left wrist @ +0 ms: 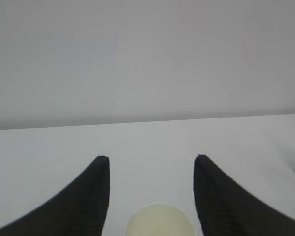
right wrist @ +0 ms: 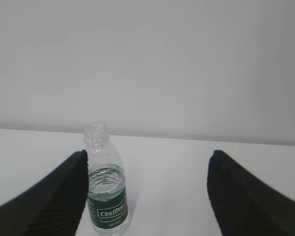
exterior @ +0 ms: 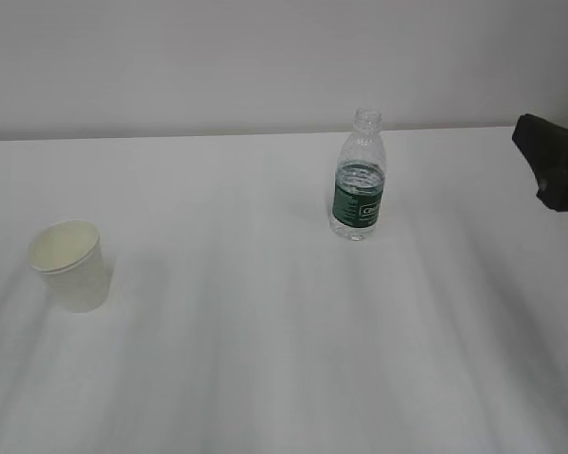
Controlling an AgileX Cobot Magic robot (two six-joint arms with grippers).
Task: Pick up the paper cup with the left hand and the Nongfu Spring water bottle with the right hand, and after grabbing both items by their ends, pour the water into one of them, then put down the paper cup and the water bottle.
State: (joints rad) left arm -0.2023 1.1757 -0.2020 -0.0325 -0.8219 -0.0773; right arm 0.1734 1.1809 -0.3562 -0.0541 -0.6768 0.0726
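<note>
Surface [exterior: 265, 378] was plain white, wall pale. Paper cup [left wrist: 160, 221] sat between the half-open, empty left gripper [left wrist: 150, 160]; water bottle [right wrist: 105, 184] stood beside the wide-open, empty right gripper's [right wrist: 147, 155] left finger.

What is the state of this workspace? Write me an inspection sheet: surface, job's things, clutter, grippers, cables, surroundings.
Surface: plain white table, dry as far as visible.
Job's things: small white tapered paper cup upright at left; small clear plastic bottle with dark green label upright at centre-right, capless, water level above the label's top. The two stand well apart.
Clutter: nothing seen.
Grippers: black left gripper open, cup ahead between its fingers, untouched; black right gripper open, bottle beside its left finger, contact unclear.
Cables: nothing seen.
Surroundings: plain pale wall.
</note>
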